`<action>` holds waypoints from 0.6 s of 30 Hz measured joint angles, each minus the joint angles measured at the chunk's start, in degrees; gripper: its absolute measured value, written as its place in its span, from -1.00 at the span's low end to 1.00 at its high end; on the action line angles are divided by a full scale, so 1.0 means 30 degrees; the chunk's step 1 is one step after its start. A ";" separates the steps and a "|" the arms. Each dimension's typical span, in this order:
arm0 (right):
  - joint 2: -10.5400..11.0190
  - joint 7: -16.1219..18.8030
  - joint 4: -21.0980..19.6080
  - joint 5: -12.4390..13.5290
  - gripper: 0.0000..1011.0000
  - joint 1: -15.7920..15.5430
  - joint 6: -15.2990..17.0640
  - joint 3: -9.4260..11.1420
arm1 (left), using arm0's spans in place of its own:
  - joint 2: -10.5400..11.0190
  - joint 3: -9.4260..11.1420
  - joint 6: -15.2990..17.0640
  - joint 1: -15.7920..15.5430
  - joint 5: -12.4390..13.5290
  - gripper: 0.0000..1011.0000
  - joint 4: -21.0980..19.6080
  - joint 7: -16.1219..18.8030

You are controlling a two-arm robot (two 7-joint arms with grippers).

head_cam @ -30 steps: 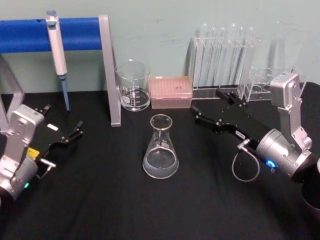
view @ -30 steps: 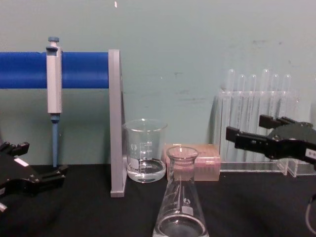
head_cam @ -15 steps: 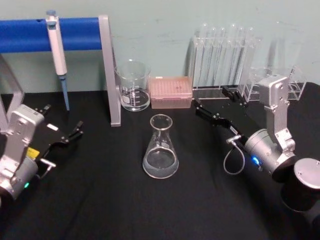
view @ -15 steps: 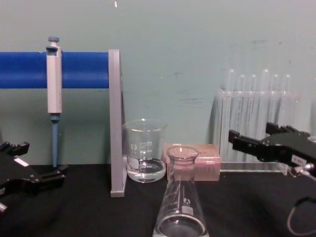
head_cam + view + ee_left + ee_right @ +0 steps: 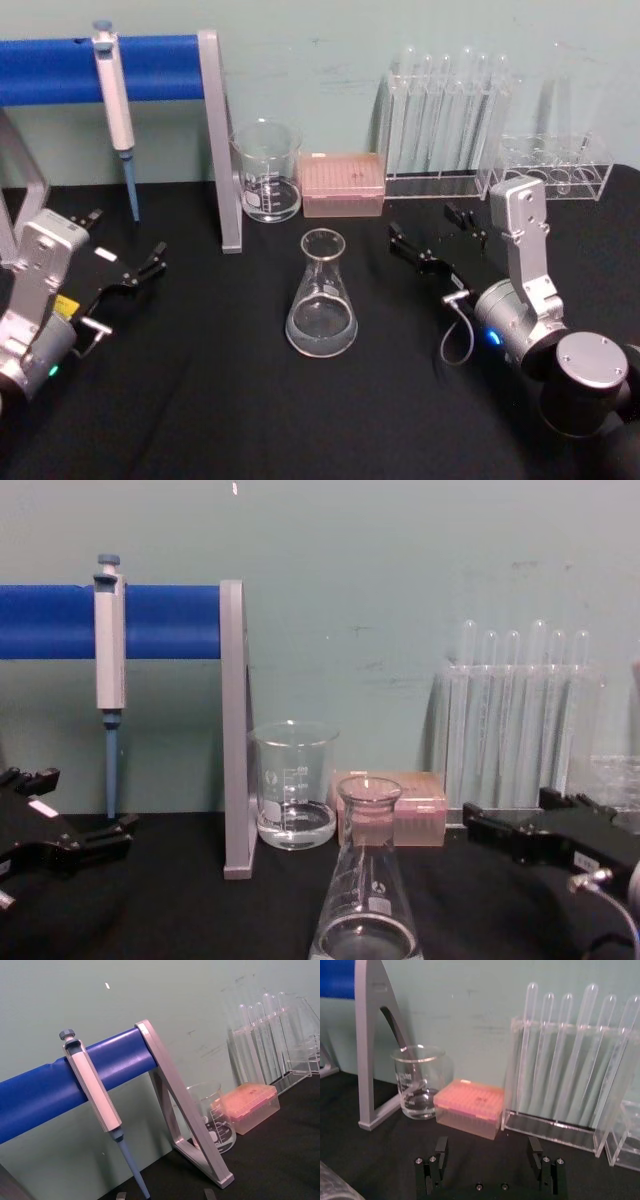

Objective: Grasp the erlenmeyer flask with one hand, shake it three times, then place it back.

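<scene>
The right gripper (image 5: 432, 237) sits low at the right of the scene, jaws spread wide and empty, on a silver-grey arm bent at the wrist with a blue light glowing. The left gripper (image 5: 125, 260) rests at the near left, jaws parted, empty.

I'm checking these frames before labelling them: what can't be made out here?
- Erlenmeyer flask: base cut off by the chest view's lower edge.
- Its printed marks: too small to read.
- Right gripper: open, apart from the flask; label unreadable.
- Left gripper: open; lower part cut off in the chest view.
</scene>
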 joint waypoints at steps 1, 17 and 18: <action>-0.0038 -0.0008 0.0103 -0.0059 0.98 0.0018 0.0019 0.0008 | 0.0000 0.0000 0.0000 0.0000 0.0000 0.98 -0.0001 0.0000; -0.0324 0.0054 0.0719 -0.0633 0.98 0.0075 0.0400 0.0190 | 0.0000 0.0000 0.0000 0.0000 0.0000 0.98 0.0000 0.0000; -0.0322 0.0054 0.0715 -0.0631 0.98 0.0072 0.0396 0.0186 | 0.0000 0.0000 0.0000 0.0000 0.0000 0.98 0.0000 0.0000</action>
